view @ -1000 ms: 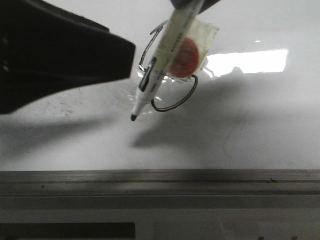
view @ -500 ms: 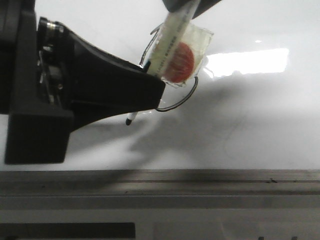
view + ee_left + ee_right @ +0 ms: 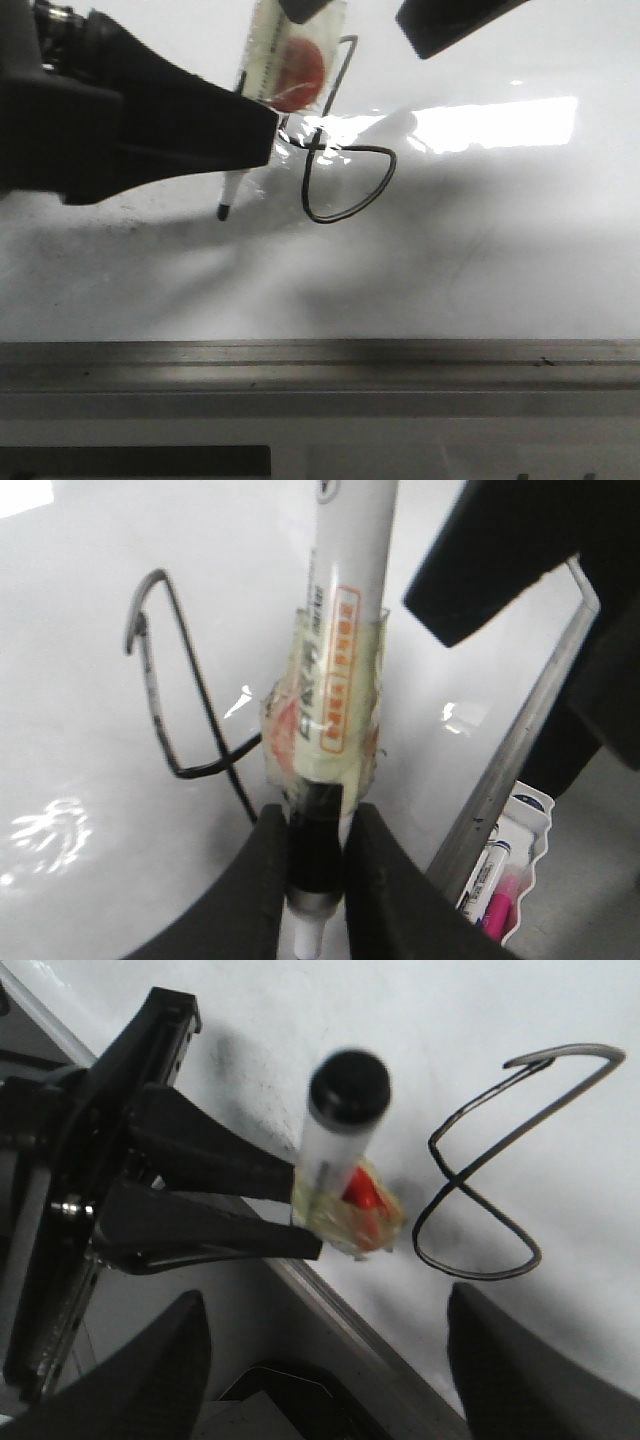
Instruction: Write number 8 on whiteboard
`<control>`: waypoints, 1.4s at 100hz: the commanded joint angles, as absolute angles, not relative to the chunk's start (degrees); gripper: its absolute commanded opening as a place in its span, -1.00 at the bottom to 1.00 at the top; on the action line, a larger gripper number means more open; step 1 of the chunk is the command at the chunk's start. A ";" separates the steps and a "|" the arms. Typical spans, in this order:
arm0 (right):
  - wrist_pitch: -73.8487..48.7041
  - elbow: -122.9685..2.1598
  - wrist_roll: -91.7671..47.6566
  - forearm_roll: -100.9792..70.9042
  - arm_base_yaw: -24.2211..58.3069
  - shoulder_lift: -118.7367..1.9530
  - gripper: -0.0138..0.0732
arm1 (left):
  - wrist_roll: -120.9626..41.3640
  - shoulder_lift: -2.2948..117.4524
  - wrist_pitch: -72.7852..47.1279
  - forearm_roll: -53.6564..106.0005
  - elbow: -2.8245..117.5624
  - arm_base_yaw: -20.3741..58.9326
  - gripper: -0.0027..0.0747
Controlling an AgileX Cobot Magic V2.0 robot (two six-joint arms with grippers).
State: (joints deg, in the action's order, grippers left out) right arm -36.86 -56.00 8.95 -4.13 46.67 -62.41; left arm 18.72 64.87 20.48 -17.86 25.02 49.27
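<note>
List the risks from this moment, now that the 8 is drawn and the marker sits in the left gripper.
1. The marker tip hangs uncapped just beside the number 8; a low sweep of the left gripper could streak the whiteboard.
2. The right gripper stands open close above; the arms could collide.
3. The grip sits near the tip, so the marker might pivot.

On the whiteboard [image 3: 480, 250] the number 8 [image 3: 345, 175] sits toward the middle, with the rail [image 3: 320, 365] running along the board's near edge. The marker [image 3: 262, 90] stands tilted just left of the figure, its tip [image 3: 223, 211] near the board. The left end effector [image 3: 265, 135] reaches in from the left, closed around the marker. The right end effector [image 3: 320, 1340] is above the figure's right side, apart from the marker.
</note>
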 commanded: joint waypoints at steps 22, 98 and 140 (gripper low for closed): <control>-31.76 -57.47 8.94 -3.63 46.69 -61.44 0.22 | 19.49 54.93 10.51 -2.49 26.84 49.08 -0.99; -34.18 -57.47 8.94 -3.63 46.69 -61.44 0.22 | 19.49 57.33 2.56 18.97 26.84 43.23 -0.98; -35.99 -57.47 8.94 -3.63 46.69 -61.44 0.22 | 19.25 57.33 3.19 18.76 26.84 43.23 -0.48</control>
State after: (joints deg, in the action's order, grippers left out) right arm -38.71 -55.92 8.95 -4.13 46.67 -62.41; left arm 19.12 57.52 -0.40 18.79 25.02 43.21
